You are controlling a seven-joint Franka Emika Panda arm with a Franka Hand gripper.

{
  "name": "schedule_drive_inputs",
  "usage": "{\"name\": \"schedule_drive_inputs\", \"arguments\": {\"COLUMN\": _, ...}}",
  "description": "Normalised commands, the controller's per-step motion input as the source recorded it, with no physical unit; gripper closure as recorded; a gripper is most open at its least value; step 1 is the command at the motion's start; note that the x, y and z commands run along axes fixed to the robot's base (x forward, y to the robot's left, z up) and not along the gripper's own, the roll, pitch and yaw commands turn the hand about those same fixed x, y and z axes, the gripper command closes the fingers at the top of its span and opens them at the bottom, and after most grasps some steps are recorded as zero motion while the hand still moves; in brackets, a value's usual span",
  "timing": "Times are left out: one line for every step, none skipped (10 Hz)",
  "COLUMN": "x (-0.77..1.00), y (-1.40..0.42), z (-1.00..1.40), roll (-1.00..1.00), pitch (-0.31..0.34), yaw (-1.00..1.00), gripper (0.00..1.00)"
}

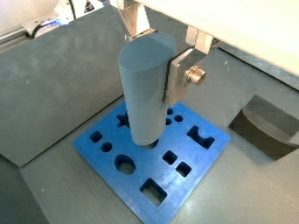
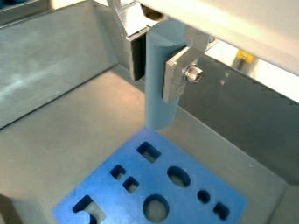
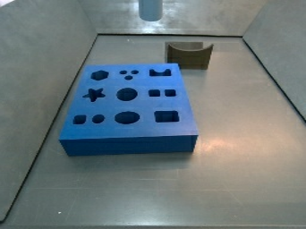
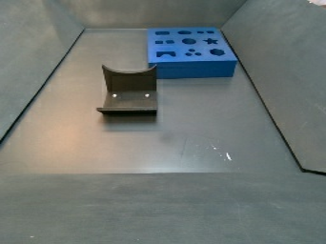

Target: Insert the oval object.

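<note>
- The oval object (image 1: 146, 92) is seen as a tall grey-blue post with a smooth oval top face, held upright in both wrist views (image 2: 162, 74).
- It is clasped between the flat silver fingers (image 1: 181, 74) of the gripper (image 1: 158, 52), which are closed against its upper sides.
- The post is held high in the air above the blue block (image 1: 152, 157), its lower end clear of the block's top face.
- In a side view only the lower tip of the post (image 3: 149, 9) is caught at the upper edge of the picture, well above the floor and behind the block (image 3: 125, 112).
- The block is shown as a flat blue slab cut with many holes: a star, a hexagon, circles, squares and a rectangle; all holes are seen empty.
- The fixture (image 3: 189, 54), a dark L-shaped bracket, is seen standing on the floor apart from the block (image 4: 192, 50), with nothing in it (image 4: 128, 92).
- A grey metal floor (image 4: 166, 143) is seen underneath, ringed by sloping grey walls (image 3: 48, 98).
</note>
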Motion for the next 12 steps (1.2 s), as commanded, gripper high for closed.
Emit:
{"name": "schedule_drive_inputs", "arguments": {"x": -0.08, "y": 0.00, "z": -0.82, "roll": 0.00, "pitch": -0.136, "yaw": -1.00, "gripper": 1.00}}
{"name": "schedule_drive_inputs", "arguments": {"x": -0.08, "y": 0.00, "z": -0.82, "roll": 0.00, "pitch": -0.136, "yaw": -1.00, "gripper": 1.00}}
{"name": "schedule_drive_inputs", "arguments": {"x": -0.08, "y": 0.00, "z": -0.82, "roll": 0.00, "pitch": -0.134, "yaw": -1.00, "gripper": 1.00}}
{"name": "schedule_drive_inputs", "arguments": {"x": -0.08, "y": 0.00, "z": -0.83, "roll": 0.00, "pitch": -0.141, "yaw": -1.00, "gripper": 1.00}}
{"name": "schedule_drive_inputs", "arguments": {"x": -0.11, "y": -0.13, "z": -0.77, "roll": 0.00, "pitch": -0.187, "yaw": -0.97, "gripper": 1.00}}
{"name": "schedule_drive_inputs", "arguments": {"x": -0.05, "y": -0.13, "z": -0.68, "roll": 0.00, "pitch": -0.124, "yaw": -1.00, "gripper": 1.00}}
{"name": "schedule_drive_inputs", "arguments": {"x": 0.00, "y": -0.05, "z": -0.66, "roll": 0.00, "pitch": -0.047, "yaw": -1.00, "gripper": 1.00}}
{"name": "schedule_drive_inputs", "arguments": {"x": 0.00, "y": -0.05, "z": -0.65, "roll": 0.00, "pitch": -0.033, "yaw": -1.00, "gripper": 1.00}}
{"name": "schedule_drive_inputs", "arguments": {"x": 0.00, "y": -0.02, "z": -0.63, "roll": 0.00, "pitch": -0.003, "yaw": -1.00, "gripper": 1.00}}
{"name": "schedule_drive_inputs", "arguments": {"x": 0.00, "y": -0.02, "z": -0.52, "roll": 0.03, "pitch": 0.000, "yaw": -1.00, "gripper": 1.00}}
{"name": "schedule_drive_inputs", "arguments": {"x": 0.00, "y": -0.03, "z": -0.36, "roll": 0.08, "pitch": 0.000, "yaw": -1.00, "gripper": 1.00}}
{"name": "schedule_drive_inputs", "arguments": {"x": -0.04, "y": -0.04, "z": -0.22, "roll": 0.12, "pitch": 0.027, "yaw": -1.00, "gripper": 1.00}}
